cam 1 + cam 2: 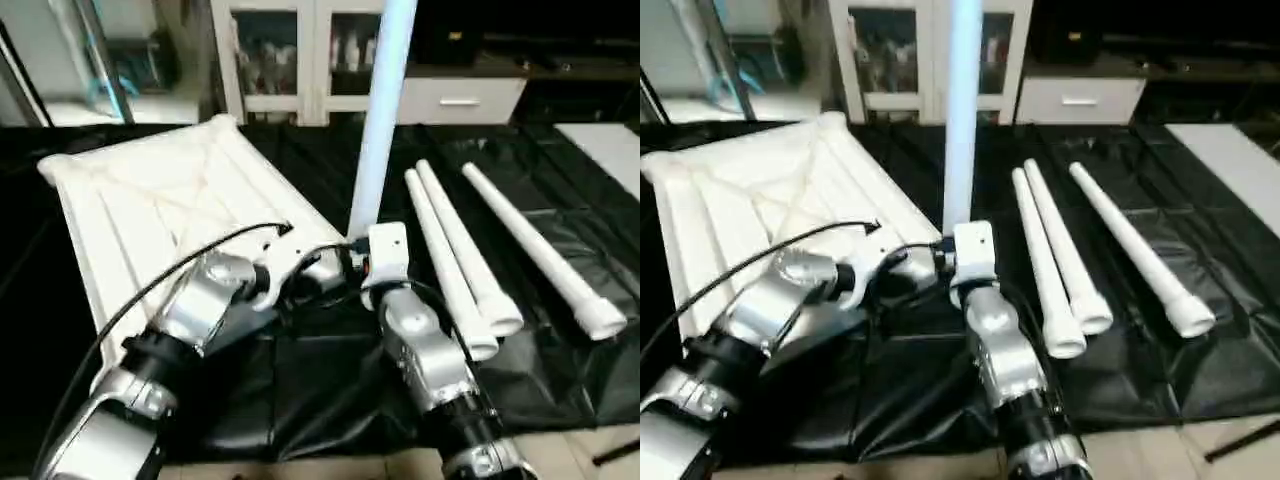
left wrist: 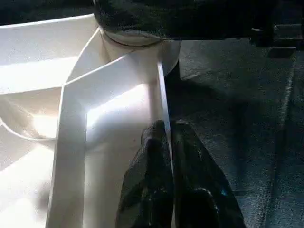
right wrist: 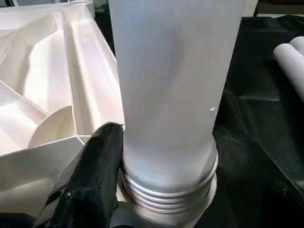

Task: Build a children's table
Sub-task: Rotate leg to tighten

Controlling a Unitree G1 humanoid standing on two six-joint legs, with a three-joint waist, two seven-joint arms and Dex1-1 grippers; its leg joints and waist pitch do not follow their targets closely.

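While the tabletop (image 1: 150,200) lies underside-up on the black sheet (image 1: 330,400) | its rim is pinched by the left gripper (image 2: 166,156) for steadiness | an upright leg (image 3: 166,95) is clasped by the right gripper (image 1: 362,262) at the corner socket, threads partly seated.

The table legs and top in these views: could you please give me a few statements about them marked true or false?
1. Three legs lie on the black sheet. True.
2. The table top lies with its ribbed underside up. True.
3. The upright leg stands at the top's far corner. False: it stands at the near corner, by the robot's arms.
4. The left pincer hangs free above the sheet. False: its fingers are shut on the top's rim.
5. The upright leg's threaded end points down. True.
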